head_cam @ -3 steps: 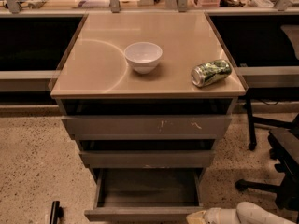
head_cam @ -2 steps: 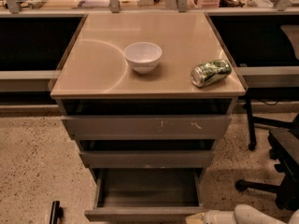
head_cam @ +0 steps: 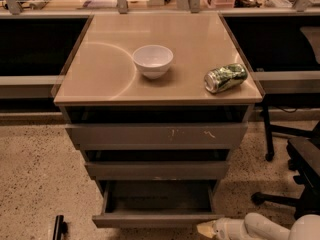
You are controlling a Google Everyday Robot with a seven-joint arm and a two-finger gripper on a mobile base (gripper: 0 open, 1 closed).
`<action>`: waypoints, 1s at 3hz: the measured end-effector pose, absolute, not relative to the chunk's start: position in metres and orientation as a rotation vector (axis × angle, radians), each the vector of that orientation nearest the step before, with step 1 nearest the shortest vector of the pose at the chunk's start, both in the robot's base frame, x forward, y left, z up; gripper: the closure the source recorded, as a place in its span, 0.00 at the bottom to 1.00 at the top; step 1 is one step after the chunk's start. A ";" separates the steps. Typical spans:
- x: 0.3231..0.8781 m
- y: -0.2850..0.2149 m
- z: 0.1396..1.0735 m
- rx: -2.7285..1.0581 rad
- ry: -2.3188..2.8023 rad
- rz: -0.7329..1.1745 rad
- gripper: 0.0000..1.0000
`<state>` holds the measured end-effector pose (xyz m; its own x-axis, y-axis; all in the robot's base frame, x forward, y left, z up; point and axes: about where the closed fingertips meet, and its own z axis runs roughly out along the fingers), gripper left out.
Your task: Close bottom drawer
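Observation:
The bottom drawer [head_cam: 155, 219] of the grey cabinet stands pulled far out, its shallow grey box open to view and its plain flat front near the lower edge of the camera view. Above it sit the middle drawer [head_cam: 155, 170] and the top drawer [head_cam: 155, 135] with pale scratch marks, both slightly out. My gripper [head_cam: 204, 229] is at the end of the white arm [head_cam: 260, 228] coming in from the lower right. Its tip is right at the right end of the bottom drawer's front.
A white bowl [head_cam: 153, 60] and a crushed green can [head_cam: 225, 77] lie on the tan cabinet top [head_cam: 100, 79]. A black office chair [head_cam: 295, 169] stands at the right. A small black object [head_cam: 59, 227] lies on the speckled floor at the lower left.

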<state>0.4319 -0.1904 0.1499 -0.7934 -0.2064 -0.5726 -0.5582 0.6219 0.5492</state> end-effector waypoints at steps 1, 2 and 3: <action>0.467 -0.197 0.150 -0.605 2.359 0.965 1.00; 0.495 -0.202 0.157 -0.641 2.329 0.916 1.00; 0.518 -0.205 0.164 -0.686 2.308 0.878 1.00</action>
<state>0.5176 -0.2050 0.1635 -0.7058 -0.2556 -0.6607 -0.6301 0.6529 0.4205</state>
